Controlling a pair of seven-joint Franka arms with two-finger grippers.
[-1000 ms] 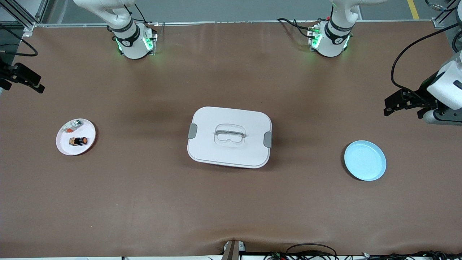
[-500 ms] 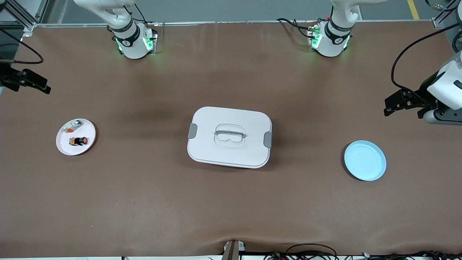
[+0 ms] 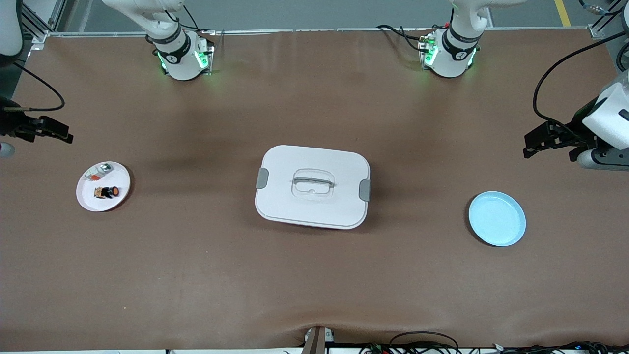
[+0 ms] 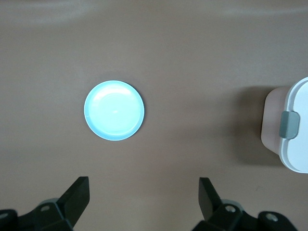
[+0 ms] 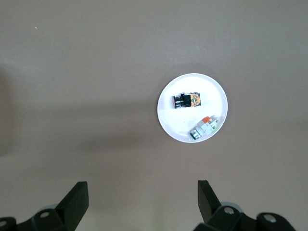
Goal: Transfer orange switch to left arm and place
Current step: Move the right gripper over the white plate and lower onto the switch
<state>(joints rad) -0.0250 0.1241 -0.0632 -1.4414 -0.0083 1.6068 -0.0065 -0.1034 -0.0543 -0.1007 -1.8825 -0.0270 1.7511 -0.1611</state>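
The orange switch (image 3: pixel 107 191) lies on its side on a small white plate (image 3: pixel 121 194) at the right arm's end of the desk (image 3: pixel 314 275), with a silver-and-clear small part (image 3: pixel 99 170) on the same plate, a little farther from the front camera. The right wrist view shows both pieces (image 5: pixel 188 100) apart from each other on that plate (image 5: pixel 168 120). The right gripper (image 3: pixel 49 130) hangs over bare desk near the plate, its fingers (image 5: pixel 77 199) spread wide and holding nothing. The box (image 3: pixel 312 186) stands shut at the middle of the desk, well apart from the plate. A light blue plate (image 3: pixel 497 219) lies toward the left arm's end. The left gripper (image 3: pixel 535 142) hovers over the desk near it, fingers (image 4: pixel 79 195) released and empty.
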